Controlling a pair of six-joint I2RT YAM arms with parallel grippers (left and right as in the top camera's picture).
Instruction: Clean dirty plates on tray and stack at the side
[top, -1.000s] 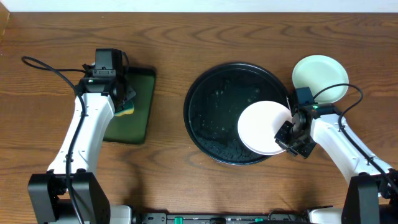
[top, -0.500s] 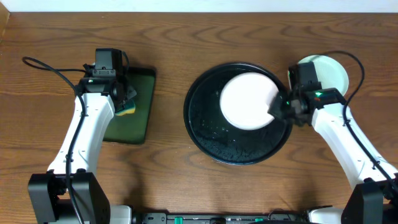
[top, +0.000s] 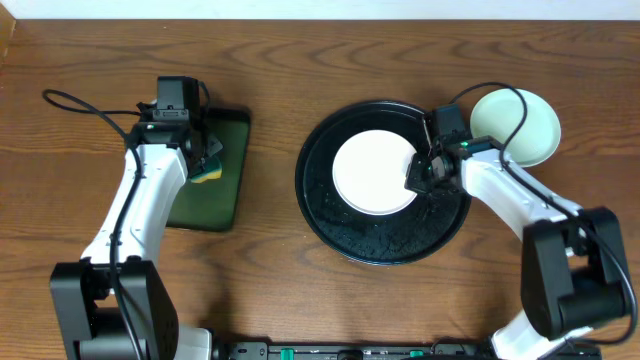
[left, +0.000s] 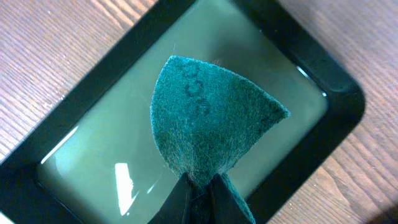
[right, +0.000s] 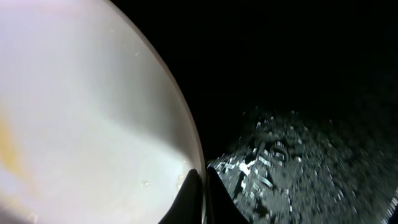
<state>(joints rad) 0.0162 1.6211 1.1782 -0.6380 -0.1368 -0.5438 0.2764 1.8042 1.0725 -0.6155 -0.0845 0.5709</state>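
A green scouring sponge (left: 205, 124) is over the rectangular black-rimmed green tray (top: 228, 150), which lies on the wooden tabletop (top: 270, 290).

Three views: one overhead, two on the wrists.
From overhead I saw the whole table (top: 280, 60) straight down; the left wrist camera looked closely down at the green tray (left: 93, 149), the right one very closely at the white plate (right: 81, 106); overhead shared both.

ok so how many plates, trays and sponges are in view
plates: 2, white plate and mint plate (cannot tell if another sits under it)
trays: 2, black round tray and green rectangular tray
sponge: 1
total: 5
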